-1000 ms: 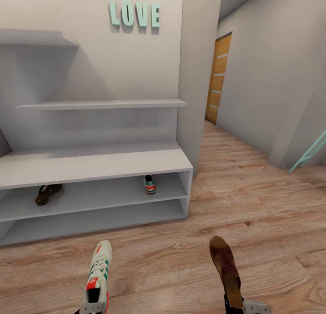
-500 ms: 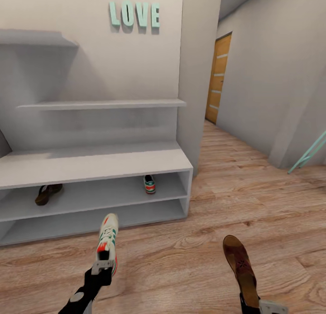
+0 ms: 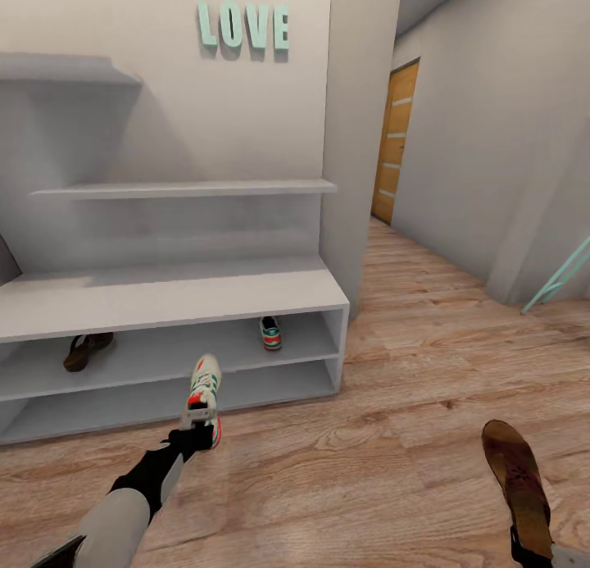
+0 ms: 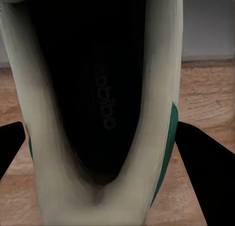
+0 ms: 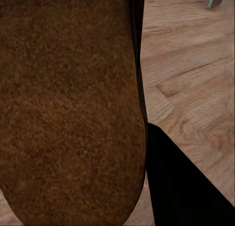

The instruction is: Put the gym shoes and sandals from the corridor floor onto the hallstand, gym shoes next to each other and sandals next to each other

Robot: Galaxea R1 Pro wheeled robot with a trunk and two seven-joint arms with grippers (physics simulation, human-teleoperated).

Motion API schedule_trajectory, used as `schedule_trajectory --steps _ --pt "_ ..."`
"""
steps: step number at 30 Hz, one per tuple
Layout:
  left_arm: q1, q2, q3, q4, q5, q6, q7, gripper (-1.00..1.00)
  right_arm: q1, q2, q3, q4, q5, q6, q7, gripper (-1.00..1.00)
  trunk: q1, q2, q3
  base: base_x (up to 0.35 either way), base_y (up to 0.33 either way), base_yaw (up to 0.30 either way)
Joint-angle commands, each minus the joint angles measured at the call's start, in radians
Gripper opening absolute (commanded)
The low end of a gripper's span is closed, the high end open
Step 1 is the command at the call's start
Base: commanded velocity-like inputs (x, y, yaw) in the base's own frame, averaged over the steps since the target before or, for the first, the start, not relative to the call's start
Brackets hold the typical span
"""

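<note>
Two shoes rest inside the hallstand (image 3: 176, 293): gym shoe (image 3: 270, 333), sandal (image 3: 86, 349). Left gripper (image 3: 195, 418) pinches a second gym shoe (image 3: 204, 385) before it; right gripper (image 3: 524, 547) clamps a second sandal (image 3: 515, 486) far right.

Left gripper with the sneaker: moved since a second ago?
Yes. The left gripper carried the gym shoe forward toward the hallstand, which stayed put.
</note>
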Motion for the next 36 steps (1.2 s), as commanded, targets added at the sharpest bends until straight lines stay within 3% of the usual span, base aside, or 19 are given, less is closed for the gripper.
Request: schedule_trajectory --steps 1,5,11,13,20,25,31,36 --pt "-0.009 0.000 0.009 -0.002 -0.009 0.016 -0.007 -1.00 0.000 -0.008 0.004 -0.001 -0.003 0.007 0.000 -1.00 0.000 0.000 -0.001 0.000 0.000 0.000" --pt "-0.056 0.005 0.008 -0.003 -0.010 0.088 -0.005 -1.00 0.000 -0.050 -0.038 -0.032 -0.004 0.073 0.000 -1.00 0.000 0.000 -0.001 0.000 0.000 0.000" --pt "-0.108 0.005 0.007 -0.003 -0.011 0.144 -0.005 -1.00 0.000 -0.093 -0.231 -0.053 -0.002 0.111 0.005 -1.00 0.000 0.000 -0.001 0.000 0.000 0.000" --pt "-0.118 0.005 0.006 -0.003 -0.012 0.168 -0.005 -1.00 0.000 -0.108 -0.258 -0.053 -0.002 0.113 0.014 -1.00 0.000 0.000 -0.001 0.000 0.000 0.000" --pt "-0.150 0.008 0.006 -0.004 -0.012 0.230 -0.005 -1.00 0.000 -0.123 -0.283 -0.050 0.000 0.114 0.035 -1.00 0.000 0.000 -0.001 0.000 0.000 0.000" --pt "-0.149 0.012 0.005 -0.005 -0.012 0.231 -0.011 -1.00 0.000 -0.110 -0.279 -0.050 0.001 0.114 0.047 -1.00 0.000 0.000 -0.001 0.000 0.000 0.000" --pt "-0.153 0.015 -0.017 -0.005 -0.012 0.233 -0.014 -1.00 0.000 -0.070 -0.278 -0.055 0.000 0.114 0.061 -1.00 0.000 0.000 -0.001 0.000 0.000 0.000" --pt "-0.153 0.013 -0.027 -0.005 -0.012 0.234 -0.014 -1.00 0.000 -0.065 -0.279 -0.056 -0.001 0.114 0.062 -1.00 0.019 -0.035 -0.021 0.000 0.000 0.000"
